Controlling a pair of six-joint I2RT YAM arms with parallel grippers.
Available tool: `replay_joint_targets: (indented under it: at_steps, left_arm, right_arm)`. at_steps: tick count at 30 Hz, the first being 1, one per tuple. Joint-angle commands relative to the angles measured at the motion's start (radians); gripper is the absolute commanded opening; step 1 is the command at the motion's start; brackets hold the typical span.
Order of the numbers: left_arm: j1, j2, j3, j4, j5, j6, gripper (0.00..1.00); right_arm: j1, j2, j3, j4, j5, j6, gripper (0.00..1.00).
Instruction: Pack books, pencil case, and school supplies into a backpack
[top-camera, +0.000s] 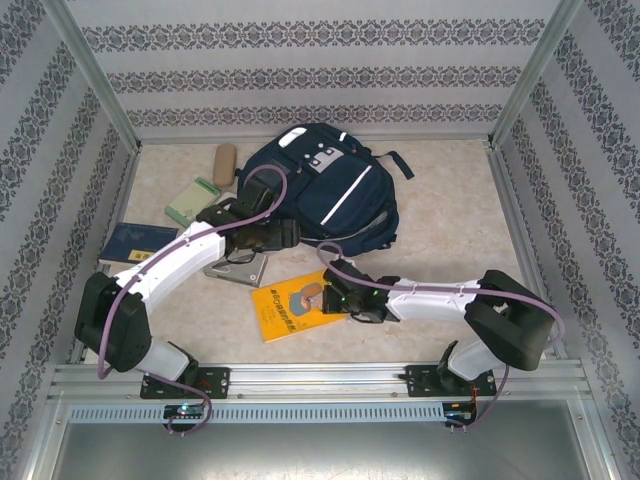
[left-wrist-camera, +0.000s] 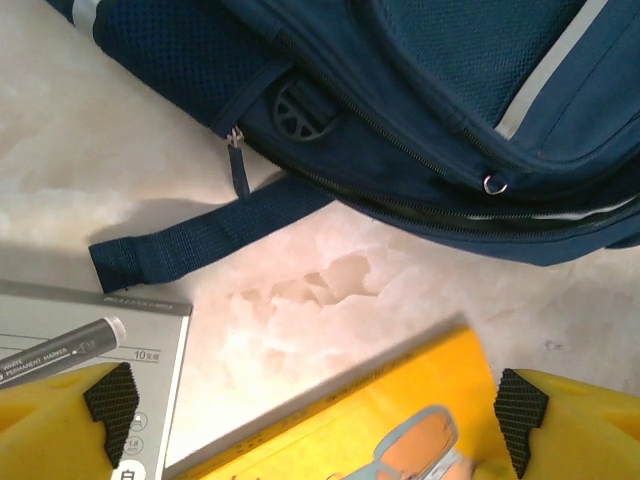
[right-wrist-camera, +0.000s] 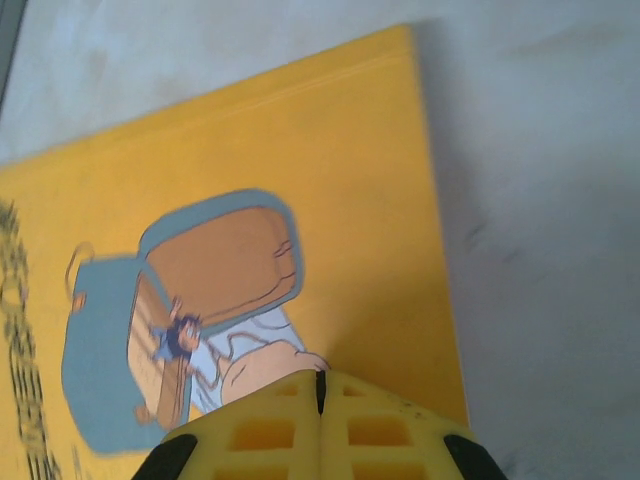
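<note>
**Yellow book under right claw, backpack upper centre**

I log the backpack (top-camera: 330, 190) at upper centre of the top view. It is navy woven fabric with mesh panels, a white reflective stripe and a metal zip pull. One webbing strap (left-wrist-camera: 200, 235) lies flat on the pale marbled table (top-camera: 440, 220).

The orange-yellow book (top-camera: 285, 308) sits lower centre, near the bag. It is thin, smooth-covered and square-cornered, with a cartoon figure.

Right claw (right-wrist-camera: 322, 385): fingers together over the cover; I cannot tell whether they touch it.

Left claw (left-wrist-camera: 315, 420): fingers apart, ribbed black pads (left-wrist-camera: 110, 405).

A grey marker pack (left-wrist-camera: 90, 340) lies lower left.
</note>
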Motion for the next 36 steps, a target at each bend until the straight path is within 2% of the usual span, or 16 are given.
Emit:
replay_joint_targets:
  at_steps: [1, 7, 11, 13, 16, 21, 26, 36]
  left_arm:
    - [0.005, -0.035, -0.064, 0.056, 0.048, -0.041, 0.92]
    - [0.005, -0.035, -0.146, 0.095, 0.12, -0.056, 0.83]
    - [0.002, -0.015, -0.192, 0.152, 0.191, -0.071, 0.75]
    - [-0.004, -0.001, -0.211, 0.181, 0.219, -0.085, 0.72]
    - [-0.019, 0.031, -0.231, 0.234, 0.259, -0.104, 0.67]
    - [-0.051, 0.083, -0.247, 0.297, 0.292, -0.116, 0.62]
    - [-0.068, 0.146, -0.255, 0.352, 0.33, -0.111, 0.59]
    - [-0.074, 0.203, -0.299, 0.41, 0.369, -0.12, 0.59]
  right_arm:
    - [-0.1, 0.04, -0.002, -0.064, 0.029, -0.104, 0.0]
    - [-0.257, 0.156, 0.146, -0.093, -0.022, -0.255, 0.0]
    - [-0.293, 0.152, 0.218, -0.131, -0.047, -0.282, 0.0]
    - [-0.288, 0.1, 0.206, -0.147, -0.041, -0.26, 0.1]
    - [-0.279, 0.01, 0.143, -0.171, -0.035, -0.184, 0.18]
    - [-0.257, -0.147, -0.041, -0.142, -0.047, -0.001, 0.42]
    - [-0.207, -0.17, -0.12, -0.083, -0.053, 0.113, 0.43]
    - [-0.15, -0.027, -0.051, -0.032, -0.072, 0.165, 0.41]
